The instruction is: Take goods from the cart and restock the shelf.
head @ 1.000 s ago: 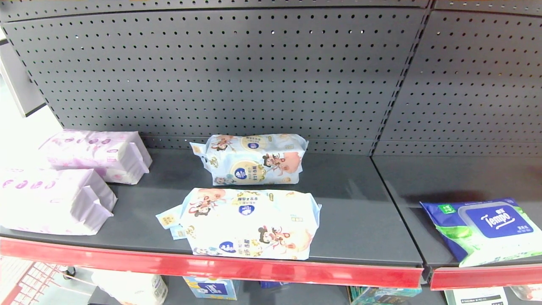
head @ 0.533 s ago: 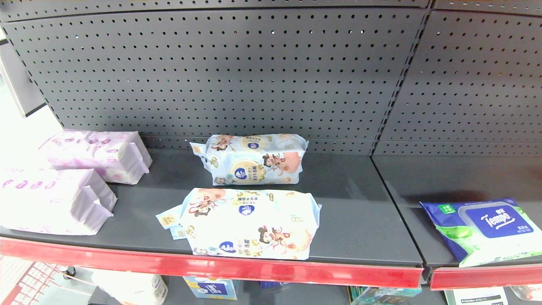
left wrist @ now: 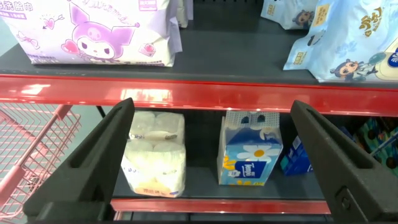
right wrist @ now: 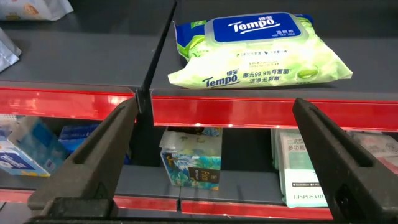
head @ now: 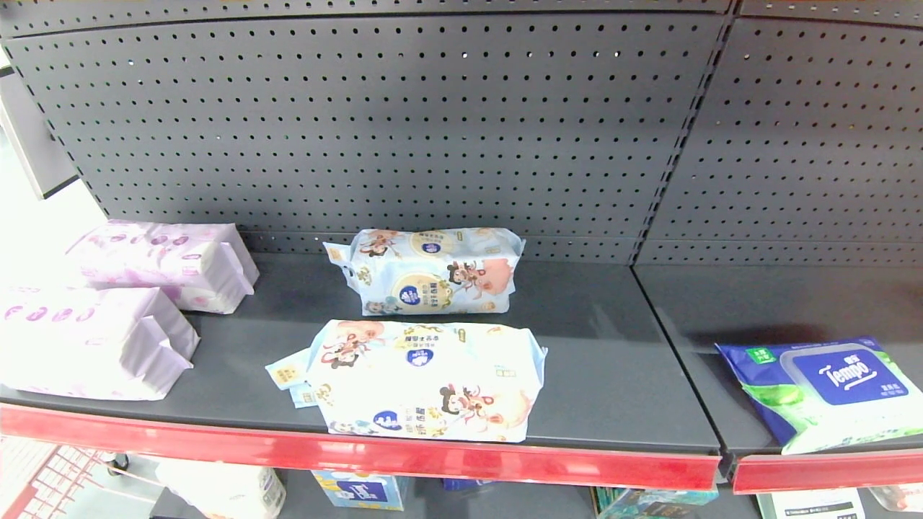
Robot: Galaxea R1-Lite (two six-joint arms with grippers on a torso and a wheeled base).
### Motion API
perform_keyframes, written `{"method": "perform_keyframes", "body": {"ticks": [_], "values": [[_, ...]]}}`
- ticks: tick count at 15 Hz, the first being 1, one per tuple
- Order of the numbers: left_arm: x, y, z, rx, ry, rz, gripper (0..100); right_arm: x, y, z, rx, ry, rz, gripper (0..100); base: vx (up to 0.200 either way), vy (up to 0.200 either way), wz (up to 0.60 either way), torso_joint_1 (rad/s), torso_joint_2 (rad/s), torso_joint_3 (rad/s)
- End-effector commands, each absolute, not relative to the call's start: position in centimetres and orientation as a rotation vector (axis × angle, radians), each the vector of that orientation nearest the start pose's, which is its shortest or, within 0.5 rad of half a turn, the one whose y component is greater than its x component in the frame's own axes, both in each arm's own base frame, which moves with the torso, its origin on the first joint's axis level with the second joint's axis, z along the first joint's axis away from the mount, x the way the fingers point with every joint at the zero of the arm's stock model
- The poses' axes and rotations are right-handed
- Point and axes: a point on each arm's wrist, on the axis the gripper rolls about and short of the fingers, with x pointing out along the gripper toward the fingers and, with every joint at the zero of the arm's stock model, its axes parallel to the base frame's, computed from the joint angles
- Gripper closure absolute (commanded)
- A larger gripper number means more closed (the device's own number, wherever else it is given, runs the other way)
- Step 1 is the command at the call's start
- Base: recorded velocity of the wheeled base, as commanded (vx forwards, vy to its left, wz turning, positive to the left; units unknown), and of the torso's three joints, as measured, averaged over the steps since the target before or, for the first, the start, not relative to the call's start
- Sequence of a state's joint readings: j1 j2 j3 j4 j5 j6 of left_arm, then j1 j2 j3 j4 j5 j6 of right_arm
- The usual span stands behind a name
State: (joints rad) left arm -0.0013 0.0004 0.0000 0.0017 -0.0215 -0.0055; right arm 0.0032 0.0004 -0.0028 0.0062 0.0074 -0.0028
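Two light-blue cartoon tissue packs lie on the dark shelf (head: 613,375), one at the front (head: 425,378) and one behind it (head: 433,270). Pale purple packs (head: 94,339) sit at the shelf's left end, and the front one (left wrist: 93,31) has a cartoon rabbit print. A blue-and-green wipes pack (head: 829,389) (right wrist: 261,50) lies on the neighbouring shelf section to the right. My left gripper (left wrist: 212,106) is open and holds nothing, in front of the red shelf edge (left wrist: 205,93). My right gripper (right wrist: 216,102) is open too, level with the red edge below the wipes pack.
A pink wire cart (left wrist: 31,143) (head: 43,479) stands low at the left. The lower shelf holds a toilet-roll pack (left wrist: 154,158), a blue tissue box (left wrist: 249,155), a teal box (right wrist: 193,165) and a white wipes pack (right wrist: 305,171). Perforated back panels (head: 375,130) close off the rear.
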Motion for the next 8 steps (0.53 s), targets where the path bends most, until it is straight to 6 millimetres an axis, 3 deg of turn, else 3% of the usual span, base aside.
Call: {"method": "perform_keyframes", "body": {"ticks": [1,8], "values": [[-2.28,-0.04,7.53,-0.006,0.002,-0.023,0,-2.30,0.01,7.57,-0.005,0.003,0.011,0,0.000,0.000,0.00,0.000,0.00,0.000],[-2.28,-0.04,7.53,-0.006,0.002,-0.023,0,-2.30,0.01,7.57,-0.003,0.003,0.011,0,0.000,0.000,0.00,0.000,0.00,0.000]]}}
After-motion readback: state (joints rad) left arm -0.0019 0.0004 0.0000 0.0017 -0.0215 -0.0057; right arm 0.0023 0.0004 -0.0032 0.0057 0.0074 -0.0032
